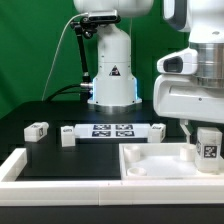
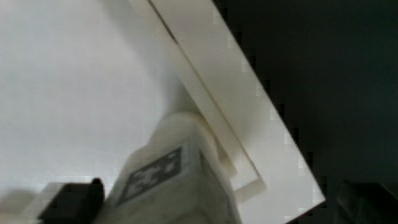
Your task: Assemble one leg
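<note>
A leg [image 1: 208, 147], a small white post with a marker tag on its face, stands upright in the corner of the large white square piece [image 1: 150, 163] on the exterior view's right. My gripper [image 1: 204, 140] hangs over that corner, open, with its fingers on either side of the leg. In the wrist view the leg [image 2: 175, 175] fills the space between the dark fingertips [image 2: 68, 201], and a gap shows on one side of it. The raised rim [image 2: 222, 90] of the square piece runs past it.
Three more white legs lie on the black table: one [image 1: 36, 130] on the exterior view's left, one [image 1: 68, 135] and one [image 1: 157, 132] at the ends of the marker board [image 1: 110, 130]. A white frame edge [image 1: 15, 165] borders the front left. The robot base [image 1: 112, 75] stands behind.
</note>
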Tool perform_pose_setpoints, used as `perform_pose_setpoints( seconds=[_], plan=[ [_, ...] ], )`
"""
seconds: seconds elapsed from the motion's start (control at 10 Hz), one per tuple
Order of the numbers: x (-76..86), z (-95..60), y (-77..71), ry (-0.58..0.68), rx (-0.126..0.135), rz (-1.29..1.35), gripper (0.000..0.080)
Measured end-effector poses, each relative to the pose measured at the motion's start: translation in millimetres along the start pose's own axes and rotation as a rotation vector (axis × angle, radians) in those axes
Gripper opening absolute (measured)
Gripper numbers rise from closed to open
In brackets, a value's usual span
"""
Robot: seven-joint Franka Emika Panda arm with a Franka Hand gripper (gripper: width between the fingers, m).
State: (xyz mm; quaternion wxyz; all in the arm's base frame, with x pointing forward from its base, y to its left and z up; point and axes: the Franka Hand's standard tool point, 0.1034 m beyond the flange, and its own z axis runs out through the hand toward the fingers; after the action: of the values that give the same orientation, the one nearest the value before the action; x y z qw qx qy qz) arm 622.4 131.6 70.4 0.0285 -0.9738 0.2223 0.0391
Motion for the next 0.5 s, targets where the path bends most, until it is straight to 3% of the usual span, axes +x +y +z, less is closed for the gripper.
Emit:
perform_pose_setpoints(
  seconds=[0.5],
  plan=[
    [1.4,1.5,8.2,-0.026,-0.013,-0.365,0.0649]
  ],
)
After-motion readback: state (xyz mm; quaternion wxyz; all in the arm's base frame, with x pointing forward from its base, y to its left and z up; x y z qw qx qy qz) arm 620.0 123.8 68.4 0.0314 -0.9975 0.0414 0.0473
